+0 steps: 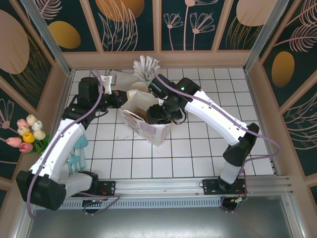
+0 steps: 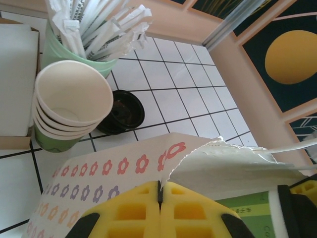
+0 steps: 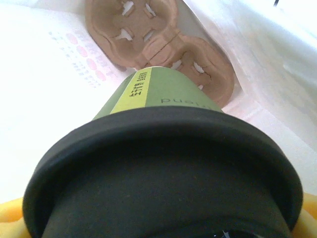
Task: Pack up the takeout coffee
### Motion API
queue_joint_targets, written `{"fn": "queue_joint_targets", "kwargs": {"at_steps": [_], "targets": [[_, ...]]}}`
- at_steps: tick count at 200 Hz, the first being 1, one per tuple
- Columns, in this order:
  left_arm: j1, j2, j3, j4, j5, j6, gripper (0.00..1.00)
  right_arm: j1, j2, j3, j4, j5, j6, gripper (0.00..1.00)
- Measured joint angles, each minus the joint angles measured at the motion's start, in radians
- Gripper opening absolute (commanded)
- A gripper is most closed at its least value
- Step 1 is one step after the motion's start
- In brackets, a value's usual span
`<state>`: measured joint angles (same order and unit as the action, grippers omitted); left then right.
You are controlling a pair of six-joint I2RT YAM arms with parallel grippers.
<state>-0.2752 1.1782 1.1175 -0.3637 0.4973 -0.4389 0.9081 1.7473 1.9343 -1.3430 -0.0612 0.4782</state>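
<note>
The takeout coffee, a dark green cup with a black lid, hangs inside the white paper bag. My right gripper is shut on it, and the yellow fingers show at either side of the lid. Below the cup, a brown pulp carrier lies on the bag's bottom. My left gripper is shut on the bag's flower-printed rim at its left side, holding the mouth apart. A strip of the green cup shows inside the bag in the left wrist view.
Behind the bag stand a stack of empty paper cups, a loose black lid and a mint holder of wrapped straws. Tulips and a teal object lie at the left. Wooden walls enclose the tiled table.
</note>
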Motion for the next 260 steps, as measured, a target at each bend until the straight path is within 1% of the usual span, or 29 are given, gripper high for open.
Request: {"fn": "queue_joint_targets", "kwargs": {"at_steps": [49, 93, 133, 170, 185, 212, 226, 260], "targets": [[-0.001, -0.003, 0.0, 0.005, 0.056, 0.0, 0.0, -0.007, 0.022, -0.035, 0.006, -0.001, 0.0, 0.47], [-0.001, -0.008, -0.024, 0.024, 0.097, 0.0, 0.0, -0.003, 0.109, 0.016, 0.006, -0.005, -0.027, 0.46], [-0.007, 0.0, -0.026, 0.016, 0.094, 0.015, 0.0, -0.002, 0.154, 0.083, -0.001, 0.023, -0.083, 0.47], [-0.008, 0.047, 0.019, -0.034, 0.068, 0.058, 0.0, -0.002, 0.154, 0.11, -0.005, 0.072, -0.214, 0.46], [-0.009, 0.072, 0.053, -0.053, 0.053, 0.069, 0.0, -0.002, 0.154, 0.11, -0.005, 0.077, -0.278, 0.45], [-0.009, 0.106, 0.103, -0.079, 0.036, 0.078, 0.0, -0.002, 0.154, 0.105, -0.005, 0.084, -0.394, 0.47], [-0.009, 0.111, 0.11, -0.085, 0.036, 0.079, 0.0, -0.002, 0.154, 0.105, -0.005, 0.089, -0.438, 0.47], [-0.009, 0.111, 0.11, -0.087, 0.041, 0.079, 0.0, -0.005, 0.154, 0.105, -0.005, 0.087, -0.51, 0.44]]}}
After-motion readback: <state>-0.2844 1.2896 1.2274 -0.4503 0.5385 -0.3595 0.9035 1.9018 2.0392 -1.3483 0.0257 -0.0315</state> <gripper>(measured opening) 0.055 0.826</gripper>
